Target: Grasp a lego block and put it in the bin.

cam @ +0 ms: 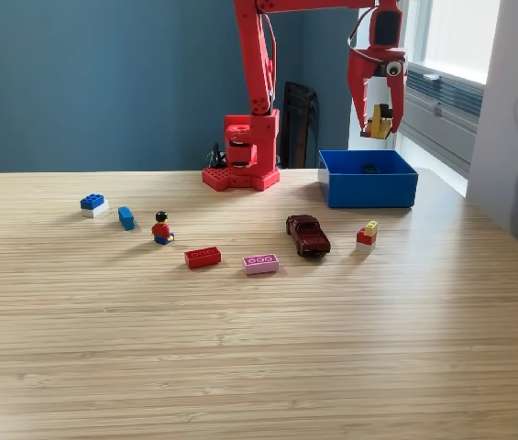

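Note:
The red arm reaches over to the exterior view's right, and its gripper [380,124] hangs above the blue bin [369,190], shut on a yellow lego block [382,121]. A small dark object lies inside the bin. On the wooden table lie other blocks: a blue-and-white one [93,204], a small blue one [126,217], a red one [203,258], a pink one [260,264] and a small red, yellow and white stack [367,236].
A toy figure with a red top [162,229] stands left of centre. A dark red toy car [308,236] sits in front of the bin. The arm's red base [242,156] stands at the table's far edge. A window and white wall are at the right.

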Controlling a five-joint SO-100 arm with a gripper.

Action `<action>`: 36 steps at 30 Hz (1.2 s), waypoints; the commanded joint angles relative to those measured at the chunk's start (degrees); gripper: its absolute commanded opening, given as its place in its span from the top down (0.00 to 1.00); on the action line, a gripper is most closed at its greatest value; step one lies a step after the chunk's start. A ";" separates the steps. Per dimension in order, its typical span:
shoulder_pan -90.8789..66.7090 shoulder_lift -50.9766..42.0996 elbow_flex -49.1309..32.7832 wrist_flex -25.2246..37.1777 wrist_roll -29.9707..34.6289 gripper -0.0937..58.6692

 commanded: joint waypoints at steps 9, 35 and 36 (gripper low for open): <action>-0.53 0.35 -1.41 0.70 -1.49 0.56; 46.93 0.35 -3.52 0.62 -4.13 0.68; 49.31 0.35 -3.25 0.62 -4.75 0.69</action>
